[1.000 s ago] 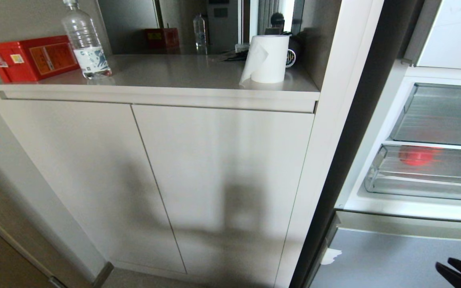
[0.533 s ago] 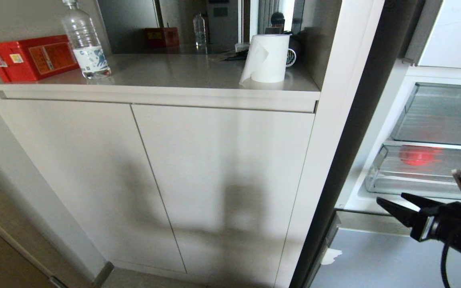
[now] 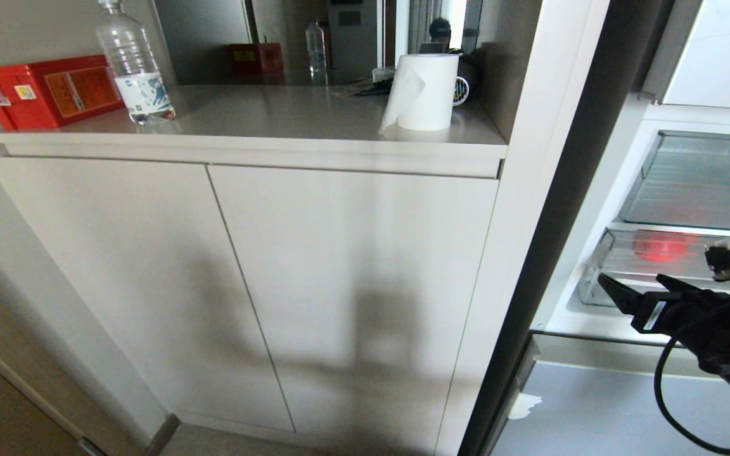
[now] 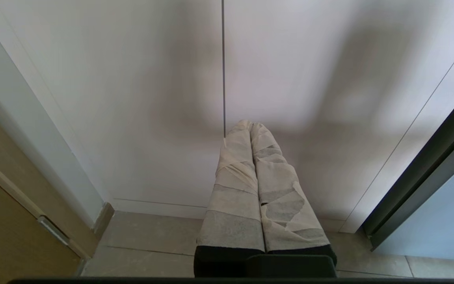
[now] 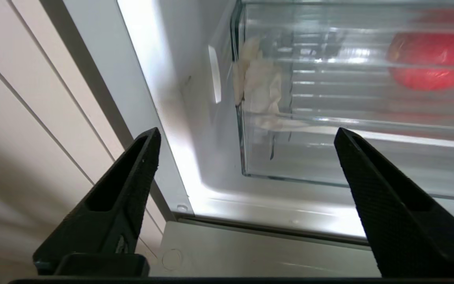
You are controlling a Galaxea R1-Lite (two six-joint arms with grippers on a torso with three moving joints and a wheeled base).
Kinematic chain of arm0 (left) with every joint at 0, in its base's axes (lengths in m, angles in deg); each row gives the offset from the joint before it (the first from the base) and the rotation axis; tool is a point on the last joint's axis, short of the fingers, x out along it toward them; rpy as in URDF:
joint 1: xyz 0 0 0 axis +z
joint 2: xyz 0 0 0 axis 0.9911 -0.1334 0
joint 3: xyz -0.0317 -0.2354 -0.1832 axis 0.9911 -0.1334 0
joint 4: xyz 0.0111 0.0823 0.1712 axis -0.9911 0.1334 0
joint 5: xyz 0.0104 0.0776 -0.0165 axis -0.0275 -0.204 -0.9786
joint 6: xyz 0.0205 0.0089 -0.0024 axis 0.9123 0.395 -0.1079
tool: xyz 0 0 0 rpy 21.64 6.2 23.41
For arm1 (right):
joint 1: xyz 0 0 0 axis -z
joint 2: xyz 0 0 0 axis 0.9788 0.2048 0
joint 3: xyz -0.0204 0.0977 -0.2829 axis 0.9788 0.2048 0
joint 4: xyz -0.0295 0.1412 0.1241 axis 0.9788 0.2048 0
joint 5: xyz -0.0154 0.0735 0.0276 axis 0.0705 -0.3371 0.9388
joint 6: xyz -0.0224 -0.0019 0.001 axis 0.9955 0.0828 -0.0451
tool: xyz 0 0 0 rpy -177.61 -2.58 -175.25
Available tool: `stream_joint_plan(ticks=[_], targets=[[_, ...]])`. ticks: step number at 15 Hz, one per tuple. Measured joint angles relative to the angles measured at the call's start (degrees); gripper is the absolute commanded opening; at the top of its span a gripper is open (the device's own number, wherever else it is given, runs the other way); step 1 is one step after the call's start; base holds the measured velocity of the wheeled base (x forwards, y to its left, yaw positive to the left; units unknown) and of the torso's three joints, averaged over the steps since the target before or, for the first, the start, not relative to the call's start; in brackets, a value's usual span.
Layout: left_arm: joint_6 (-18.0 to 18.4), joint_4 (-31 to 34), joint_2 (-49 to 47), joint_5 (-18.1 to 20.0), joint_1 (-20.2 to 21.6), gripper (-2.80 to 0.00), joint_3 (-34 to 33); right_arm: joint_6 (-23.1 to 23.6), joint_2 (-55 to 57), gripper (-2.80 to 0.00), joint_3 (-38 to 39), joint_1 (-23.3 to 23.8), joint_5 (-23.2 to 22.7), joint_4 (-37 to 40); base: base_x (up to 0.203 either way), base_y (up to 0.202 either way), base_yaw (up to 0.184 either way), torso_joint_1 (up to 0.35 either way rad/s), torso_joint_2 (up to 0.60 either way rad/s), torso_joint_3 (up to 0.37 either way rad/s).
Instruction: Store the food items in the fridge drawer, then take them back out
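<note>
The fridge drawer (image 3: 618, 292) is a clear plastic bin low in the open fridge at the right. A red food item (image 3: 659, 247) lies inside it, seen through the front wall. My right gripper (image 3: 629, 277) hovers just in front of the drawer's front lip, open and empty. In the right wrist view the black fingers (image 5: 132, 173) spread wide before the drawer (image 5: 329, 157), with the red food item (image 5: 432, 63) well back inside. My left gripper (image 4: 248, 125), wrapped in pale tape, is shut and parked facing the cabinet doors.
A white cabinet (image 3: 339, 266) fills the left, its counter holding a red box (image 3: 48, 88), a water bottle (image 3: 134, 69) and a paper roll (image 3: 425, 92). A taller clear bin (image 3: 701, 183) sits above the drawer. A grey fridge panel (image 3: 593, 411) lies below.
My right gripper has risen from the lower right corner up to the drawer's front, and its jaws have spread wider. The left arm has not moved.
</note>
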Motion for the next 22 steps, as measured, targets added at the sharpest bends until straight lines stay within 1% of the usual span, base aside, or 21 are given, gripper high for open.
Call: stream_joint_plan(ticks=[2,5,12,19,20,22], targets=[[0.0,0.0,0.0,0.0,0.0,-2.8,0.0,-0.2,1.0,0.0,-1.0,0.1,0.3,0.0,0.0,0.0,0.0,0.0,0.0,0.0],[0.0,0.0,0.0,0.0,0.0,-2.8,0.0,-0.2,2.7,0.0,-3.6,0.7,2.9,0.0,0.0,0.0,0.0,0.0,0.0,0.0],[0.0,0.0,0.0,0.0,0.0,-2.8,0.0,-0.3,4.5,0.0,-6.7,0.8,3.6,0.0,0.0,0.0,0.0,0.0,0.0,0.0],[0.0,0.0,0.0,0.0,0.0,-2.8,0.0,-0.4,5.0,0.0,-8.2,0.8,4.4,0.2,0.0,0.0,0.0,0.0,0.0,0.0],[0.0,0.0,0.0,0.0,0.0,-2.8,0.0,-0.5,5.3,-2.8,-8.3,0.8,4.4,0.2,0.0,0.0,0.0,0.0,0.0,0.0],[0.0,0.0,0.0,0.0,0.0,-2.8,0.0,-0.9,6.0,-2.8,-8.5,0.7,4.4,0.2,0.0,0.0,0.0,0.0,0.0,0.0]])
